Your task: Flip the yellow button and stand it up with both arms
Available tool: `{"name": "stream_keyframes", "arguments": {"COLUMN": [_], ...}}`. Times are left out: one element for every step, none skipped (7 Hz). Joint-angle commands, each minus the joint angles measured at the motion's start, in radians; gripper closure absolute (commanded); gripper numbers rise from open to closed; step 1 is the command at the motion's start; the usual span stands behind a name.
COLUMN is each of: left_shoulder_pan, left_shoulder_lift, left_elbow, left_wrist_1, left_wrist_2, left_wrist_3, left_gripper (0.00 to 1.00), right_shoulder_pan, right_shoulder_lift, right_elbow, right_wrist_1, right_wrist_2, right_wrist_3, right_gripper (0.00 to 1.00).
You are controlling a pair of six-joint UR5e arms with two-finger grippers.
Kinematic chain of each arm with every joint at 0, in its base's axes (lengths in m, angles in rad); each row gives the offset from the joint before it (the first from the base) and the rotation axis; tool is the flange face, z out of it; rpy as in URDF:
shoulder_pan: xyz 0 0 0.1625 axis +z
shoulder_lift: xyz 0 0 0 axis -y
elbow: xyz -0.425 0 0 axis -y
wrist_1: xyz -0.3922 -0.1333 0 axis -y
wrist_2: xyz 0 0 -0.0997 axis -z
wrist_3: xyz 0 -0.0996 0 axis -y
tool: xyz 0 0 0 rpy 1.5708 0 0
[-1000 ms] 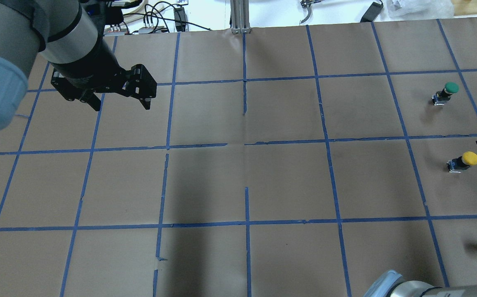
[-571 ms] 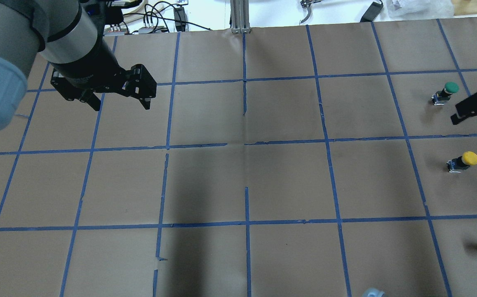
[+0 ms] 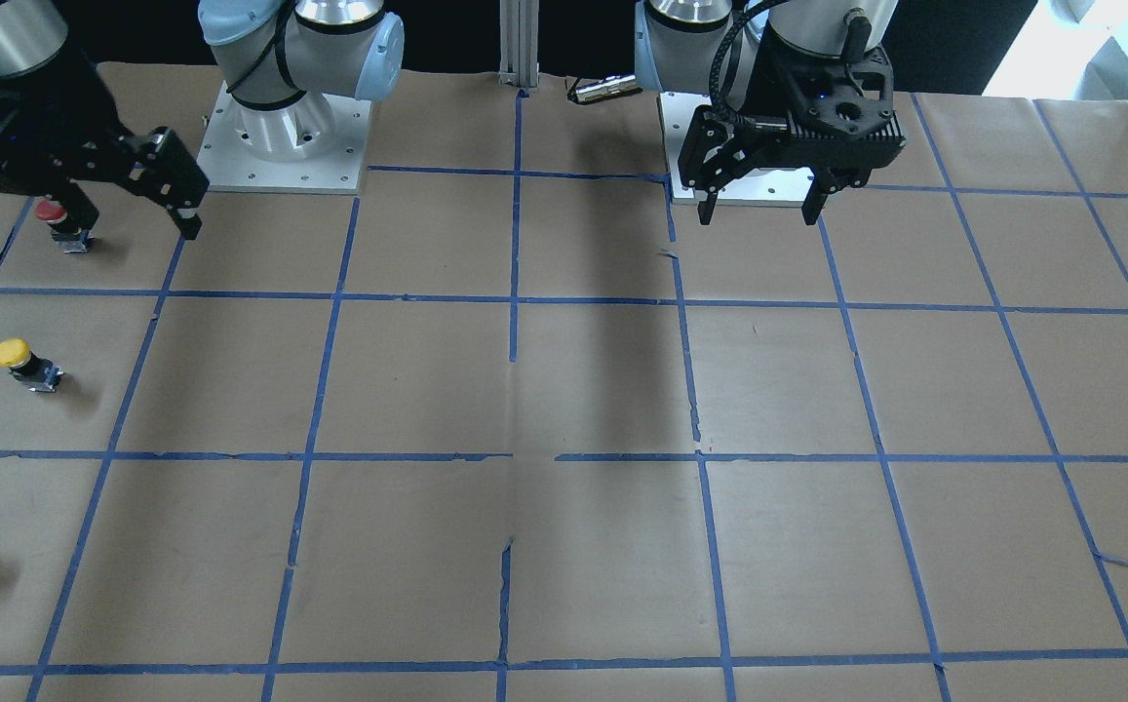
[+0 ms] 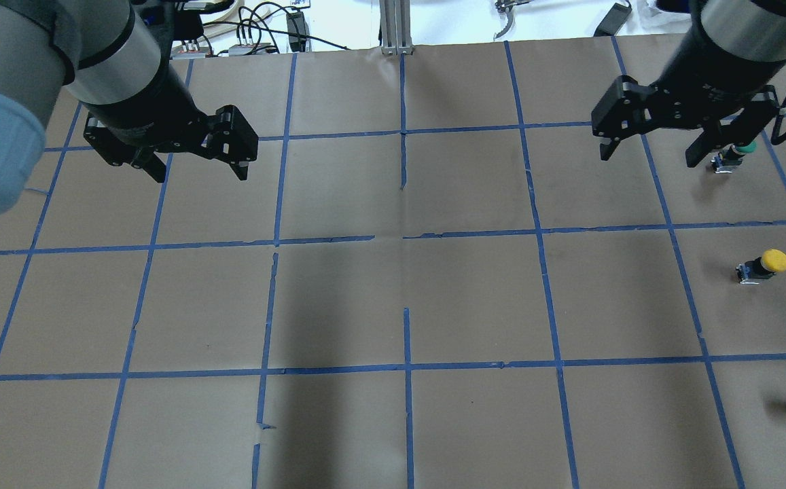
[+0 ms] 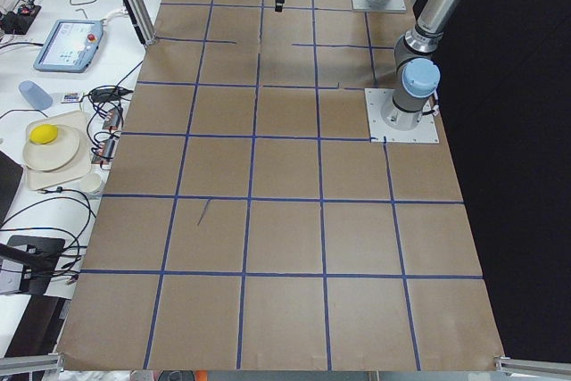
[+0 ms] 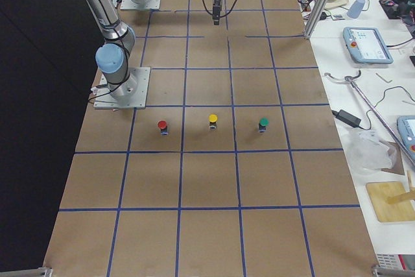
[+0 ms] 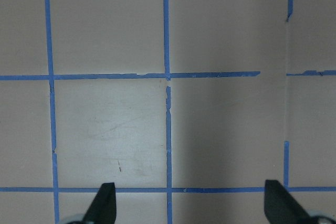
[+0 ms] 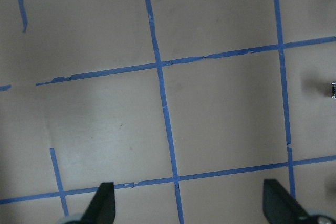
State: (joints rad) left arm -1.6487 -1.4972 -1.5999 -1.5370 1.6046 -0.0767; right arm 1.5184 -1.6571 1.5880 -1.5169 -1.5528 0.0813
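Hanging over a table covered in brown paper (image 4: pixel 474 299) and ruled into squares by blue tape, both of the robot's black two-finger grippers are empty. The task's thing, a small yellow button (image 4: pixel 763 265) with a round mushroom cap on a black-and-grey switch body, sits on the paper at the robot's right end of the table, inside one taped square. As far as the views show, it stands with its cap uppermost. In the right-hand side view it is the middle one of a row, between a red-capped button (image 6: pixel 162 125) on the robot's side and a green-capped button (image 6: pixel 263 123) on the far side, each apart from the next. The right gripper (image 4: pixel 647 157) hangs in the air with its fingers spread wide. It touches none of the buttons, though in the overhead view one finger partly covers the green cap. The left gripper (image 4: pixel 201 176) hovers over the opposite half of the table, well apart from the yellow button. Its fingers are likewise spread wide, and its wrist camera shows only bare paper and tape lines between the two tips.
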Motion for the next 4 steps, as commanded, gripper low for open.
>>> {"name": "stream_keyframes", "arguments": {"left_shoulder_pan": [0.001, 0.001, 0.001, 0.000], "left_shoulder_lift": [0.000, 0.000, 0.000, 0.000], "left_elbow": [0.000, 0.000, 0.000, 0.000], "left_wrist_1": [0.000, 0.000, 0.000, 0.000], "left_wrist_2": [0.001, 0.001, 0.001, 0.001], "left_wrist_3": [0.000, 0.000, 0.000, 0.000], "left_gripper": [0.00, 0.00, 0.00, 0.00], "right_shoulder_pan": [0.051, 0.049, 0.049, 0.049], "right_shoulder_lift": [0.010, 0.010, 0.007, 0.007], "right_elbow": [0.001, 0.009, 0.013, 0.013], "right_wrist_1": [0.024, 0.017, 0.017, 0.017], "right_wrist_2": [-0.018, -0.019, -0.019, -0.019], "right_wrist_3": [0.040, 0.041, 0.031, 0.031], "right_gripper": [0.00, 0.00, 0.00, 0.00]}}
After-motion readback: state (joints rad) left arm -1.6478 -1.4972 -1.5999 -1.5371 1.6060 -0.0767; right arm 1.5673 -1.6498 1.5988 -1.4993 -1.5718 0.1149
